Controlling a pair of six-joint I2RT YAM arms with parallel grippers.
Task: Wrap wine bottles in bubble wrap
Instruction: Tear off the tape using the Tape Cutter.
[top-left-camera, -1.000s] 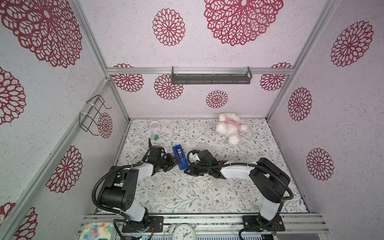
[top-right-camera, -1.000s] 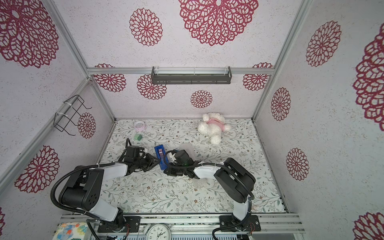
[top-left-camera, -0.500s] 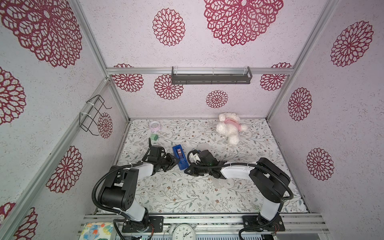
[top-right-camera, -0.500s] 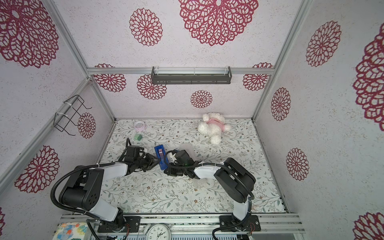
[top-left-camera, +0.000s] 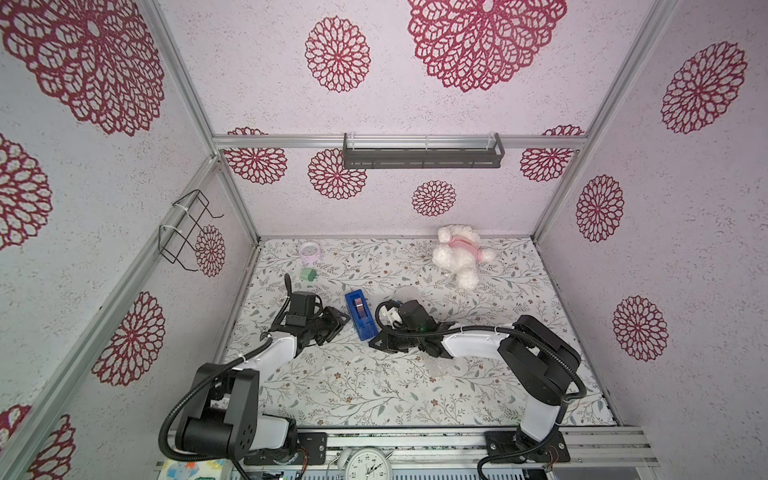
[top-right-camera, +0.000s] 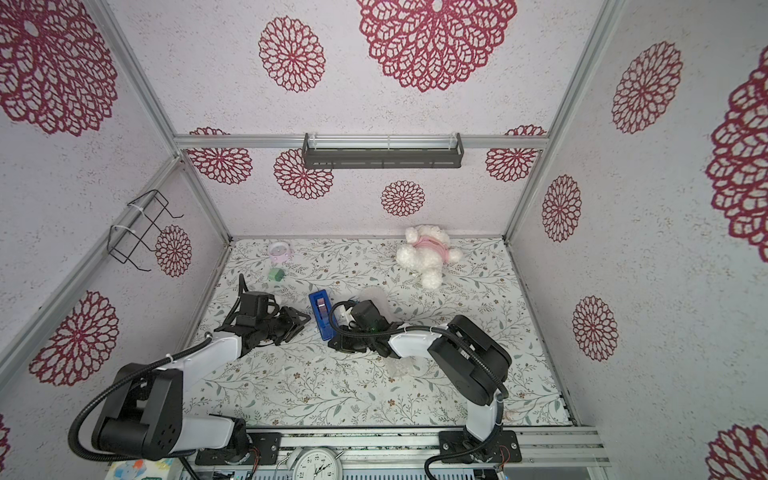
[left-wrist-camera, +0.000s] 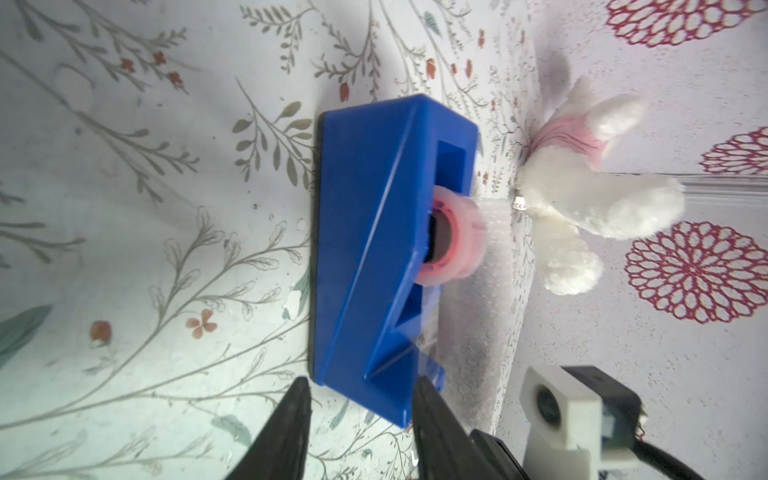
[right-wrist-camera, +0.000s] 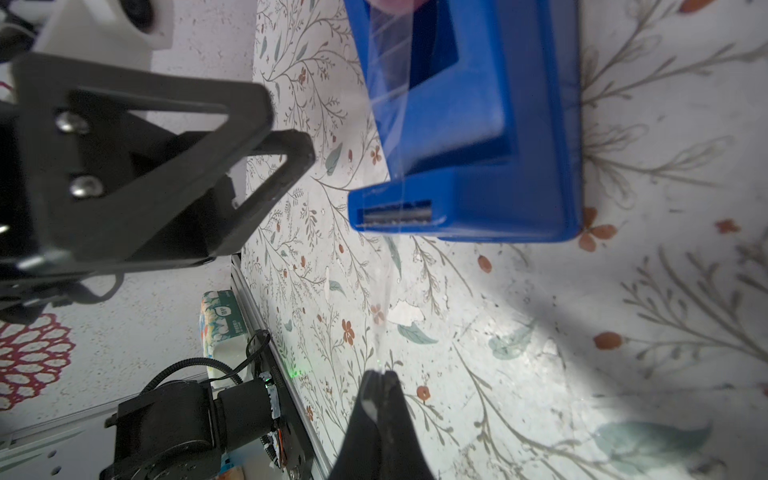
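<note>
**Fig. — tape pull-off stage.** The right gripper (right-wrist-camera: 379, 388) is pinched closed on a strip of clear tape (right-wrist-camera: 387, 282) that runs from the cutter (right-wrist-camera: 397, 216) of the blue tape dispenser (left-wrist-camera: 365, 232). The left gripper (left-wrist-camera: 359, 401) has its jaws parted, both on the left side of the dispenser and short of it. Neither finger touches it, so no firm hold is shown. The bubble wrap (top-left-camera: 441, 366) lies crumpled on the table (top-left-camera: 332, 386) under the right arm, w/ more showing behind the dispenser. The bottle isn't visible in any view and is prob. hidden in the wrap beneath that arm. Risks, as judged: (a) w/ the dispenser unclamped, a pull may drag or tip it instead of feeding tape; (b) the strip may snap early on the cutter teeth or slip from the narrow pinch; (c) slack tape may stick to itself, the table or a finger; (d) the wrap, w/ no gripper seen on it, may spring open before tape lands.
</note>
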